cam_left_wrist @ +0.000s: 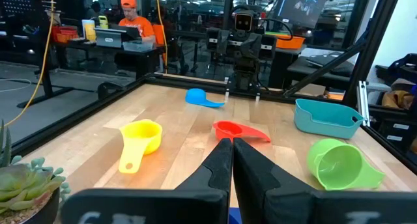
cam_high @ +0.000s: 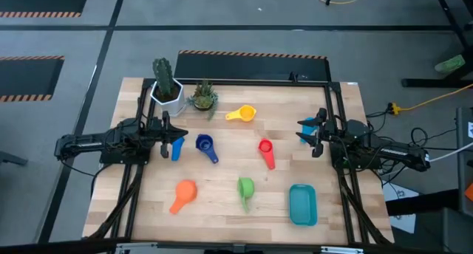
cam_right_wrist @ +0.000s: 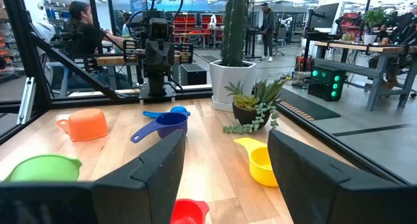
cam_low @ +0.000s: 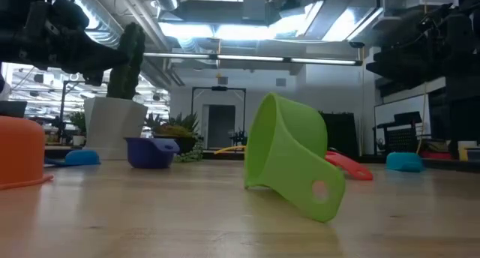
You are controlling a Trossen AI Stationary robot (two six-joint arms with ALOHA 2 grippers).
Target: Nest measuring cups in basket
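1. Across the wooden table [cam_high: 222,195] all seven measuring cups lie loose and well apart: yellow cup [cam_high: 242,114] near the succulent [cam_high: 202,97], dark blue cup [cam_high: 206,147] and light blue cup [cam_high: 177,148] toward the left, red cup [cam_high: 266,152] in the middle, a second light blue cup at the right, orange cup [cam_high: 182,194] and green cup [cam_high: 245,189] along the near edge.
2. The teal basket [cam_high: 302,204] sits at the near right, holding nothing; no cup is nested yet.
3. The left gripper [cam_left_wrist: 232,160] hovers by the left light blue cup, fingers pressed together on nothing.
4. The right gripper [cam_right_wrist: 225,160] waits at the right edge, fingers spread wide, holding nothing.
5. These cups look like light, stiff, smooth plastic, apt to skid or tip; the green one lies tilted on its side. Pinching a bowl's rim wall or the short handle seems safest.
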